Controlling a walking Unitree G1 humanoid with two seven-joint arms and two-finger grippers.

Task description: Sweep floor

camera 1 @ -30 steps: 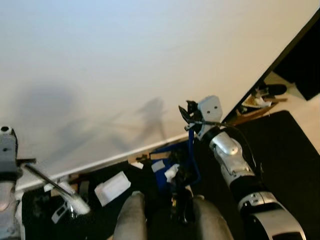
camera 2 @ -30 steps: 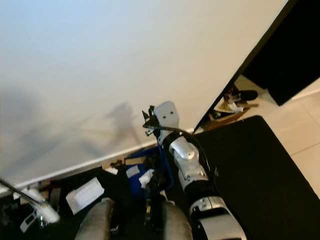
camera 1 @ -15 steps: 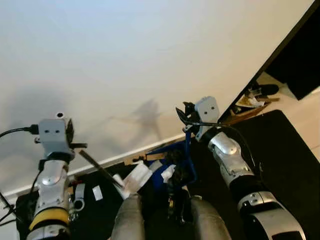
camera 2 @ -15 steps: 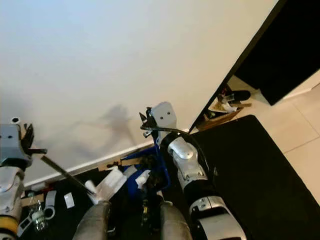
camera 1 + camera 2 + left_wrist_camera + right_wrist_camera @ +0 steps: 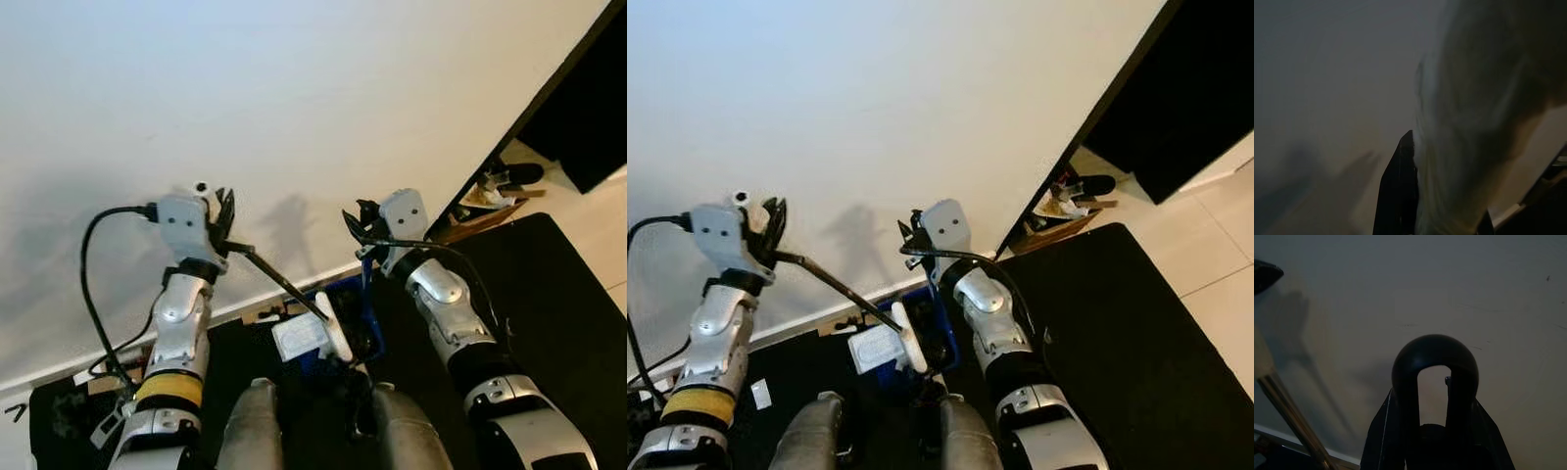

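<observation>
where the head views look down along the wall (image 5: 294,98), we see our left claw (image 5: 223,220) clamped on the broom (image 5: 279,284), its white head over the blue dustpan (image 5: 348,294). in the right wrist view, our right claw (image 5: 1435,382) is clamped on the dustpan's black loop handle (image 5: 1435,350).

White wall (image 5: 294,98) close ahead; floor clutter (image 5: 490,201) by doorway.
</observation>
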